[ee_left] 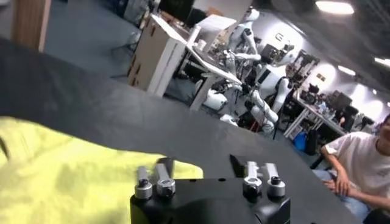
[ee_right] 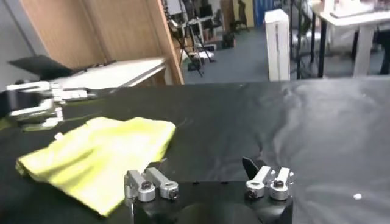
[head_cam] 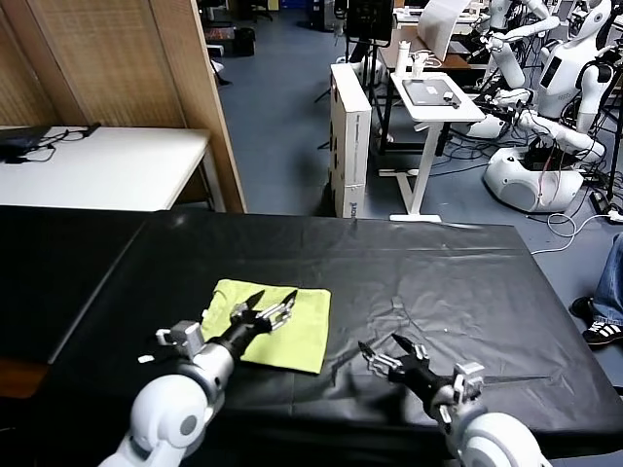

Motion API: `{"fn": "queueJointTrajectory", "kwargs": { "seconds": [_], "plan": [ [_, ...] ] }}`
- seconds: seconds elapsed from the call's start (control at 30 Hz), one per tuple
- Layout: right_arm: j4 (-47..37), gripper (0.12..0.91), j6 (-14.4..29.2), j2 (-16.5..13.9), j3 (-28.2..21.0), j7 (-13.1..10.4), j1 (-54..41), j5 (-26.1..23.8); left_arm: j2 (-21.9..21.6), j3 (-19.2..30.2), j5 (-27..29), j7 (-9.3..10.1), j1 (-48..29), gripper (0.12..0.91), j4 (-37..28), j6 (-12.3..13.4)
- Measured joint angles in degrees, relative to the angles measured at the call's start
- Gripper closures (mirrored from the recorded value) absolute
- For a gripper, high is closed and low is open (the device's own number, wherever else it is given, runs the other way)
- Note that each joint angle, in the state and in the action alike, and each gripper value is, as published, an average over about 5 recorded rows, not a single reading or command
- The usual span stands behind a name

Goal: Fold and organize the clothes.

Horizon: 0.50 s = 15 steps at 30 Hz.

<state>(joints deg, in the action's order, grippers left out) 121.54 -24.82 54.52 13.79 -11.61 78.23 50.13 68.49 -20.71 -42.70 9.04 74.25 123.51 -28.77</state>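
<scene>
The folded lime T-shirt (head_cam: 274,324) lies flat on the black tabletop (head_cam: 467,282), toward its seven o'clock side, with the left gripper (head_cam: 271,306) hovering spread above its middle, and the right gripper (head_cam: 384,348), likewise spread, at the shirt's three o'clock over bare cloth.
</scene>
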Motion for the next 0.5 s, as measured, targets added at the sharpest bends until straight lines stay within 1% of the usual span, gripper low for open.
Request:
{"fn": "queueJointTrajectory", "kwargs": {
  "seconds": [0.1, 0.17, 0.33, 0.5],
  "plan": [
    [-1.69, 0.118, -1.27, 1.69, -4.08, -1.89, -4.05, 0.67, -0.57, -1.04, 1.12, -0.05, 0.93, 0.124, 0.84, 0.34],
    [-3.04, 0.118, -1.8, 2.96, -6.64, -2.44, -6.6, 0.72, -0.6, -1.45, 1.73, -0.1, 1.64, 0.123, 1.24, 0.37],
    [-6.61, 0.118, -2.14, 5.58, -11.31, -2.73, -11.6, 0.66, -0.39, -2.46, 2.44, -0.12, 3.03, 0.123, 1.48, 0.42],
    [-9.35, 0.131, -2.15, 6.92, -13.66, -2.6, -14.49, 0.62, 0.0, -3.07, 2.58, -0.12, 3.83, 0.123, 1.67, 0.47]
  ]
}}
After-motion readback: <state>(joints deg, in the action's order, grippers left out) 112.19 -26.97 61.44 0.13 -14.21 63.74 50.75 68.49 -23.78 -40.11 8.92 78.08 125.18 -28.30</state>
